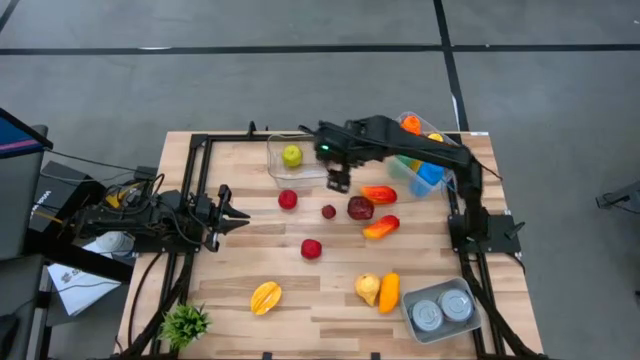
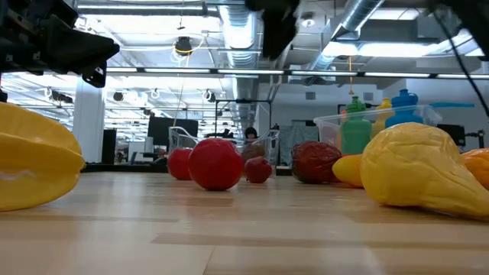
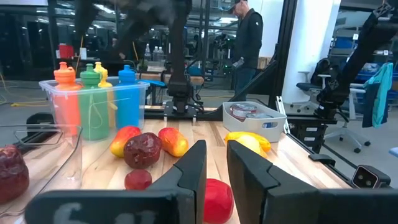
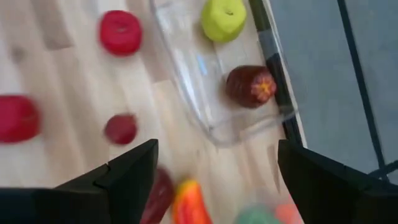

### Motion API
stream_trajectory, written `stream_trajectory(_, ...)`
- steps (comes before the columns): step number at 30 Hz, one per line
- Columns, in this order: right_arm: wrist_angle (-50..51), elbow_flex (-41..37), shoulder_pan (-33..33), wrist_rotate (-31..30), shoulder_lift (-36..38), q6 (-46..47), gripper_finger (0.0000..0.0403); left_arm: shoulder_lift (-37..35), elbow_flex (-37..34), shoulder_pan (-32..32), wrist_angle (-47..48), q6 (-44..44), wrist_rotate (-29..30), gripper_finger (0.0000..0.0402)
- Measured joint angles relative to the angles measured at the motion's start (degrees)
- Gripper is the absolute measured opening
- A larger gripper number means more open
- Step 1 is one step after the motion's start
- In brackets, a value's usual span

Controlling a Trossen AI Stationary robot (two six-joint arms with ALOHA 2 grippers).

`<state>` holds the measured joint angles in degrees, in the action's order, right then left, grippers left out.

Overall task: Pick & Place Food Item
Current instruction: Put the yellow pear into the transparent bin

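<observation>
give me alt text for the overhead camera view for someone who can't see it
The right gripper, fingers open, hovers beside a clear container holding a green fruit, above a wooden table scattered with red, orange and yellow toy foods. The left gripper waits at the table's left side.

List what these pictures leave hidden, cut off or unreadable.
- Clear container: high view shows only the green apple; the right arm covers its right end, where the right wrist view shows a dark red fruit.
- Bottle bin: high view, mostly under the right arm.
- Right claw: low view, cut off at the top edge.
- Tin labels: too small.
</observation>
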<state>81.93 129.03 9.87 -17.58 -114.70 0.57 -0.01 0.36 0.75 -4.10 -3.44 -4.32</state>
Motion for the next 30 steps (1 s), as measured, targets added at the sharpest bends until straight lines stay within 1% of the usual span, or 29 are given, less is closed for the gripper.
stream_trajectory(5,4.3,0.0,-6.6,1.1,6.1,4.6,0.0320,0.0,0.0,0.0,0.0,0.0,0.0,0.0053)
stream_trajectory(11,5.8,0.0,-16.8,1.0,9.1,8.7,0.0320,0.0,0.0,0.0,0.0,0.0,0.0,0.0053)
stream_trajectory(15,5.5,-0.2,-23.4,-3.0,9.0,10.0,0.0320,0.0,0.0,0.0,0.0,0.0,0.0,0.0053)
stream_trajectory(17,3.3,-2.0,-26.2,-5.2,8.8,10.0,0.0320,0.0,0.0,0.0,0.0,0.0,0.0,0.0053)
stream_trajectory(21,0.8,-10.5,-29.2,-9.1,8.6,10.0,0.0320,0.0,0.0,0.0,0.0,0.0,0.0,0.0053)
stream_trajectory(23,-0.6,-16.9,-29.6,-9.5,9.4,12.4,0.0320,0.0,0.0,0.0,0.0,0.0,0.0,0.0053)
stream_trajectory(25,-3.7,-24.8,-29.7,-9.2,11.2,16.0,0.0320,0.0,0.0,0.0,0.0,0.0,0.0,0.0053)
stream_trajectory(27,-9.4,-33.4,-29.7,-6.9,13.4,18.9,0.0320,0.0,0.0,0.0,0.0,0.0,0.0,0.0053)
stream_trajectory(30,-22.1,-46.0,-31.0,-1.1,17.4,23.0,0.0320,0.0,0.0,0.0,0.0,0.0,0.0,0.0053)
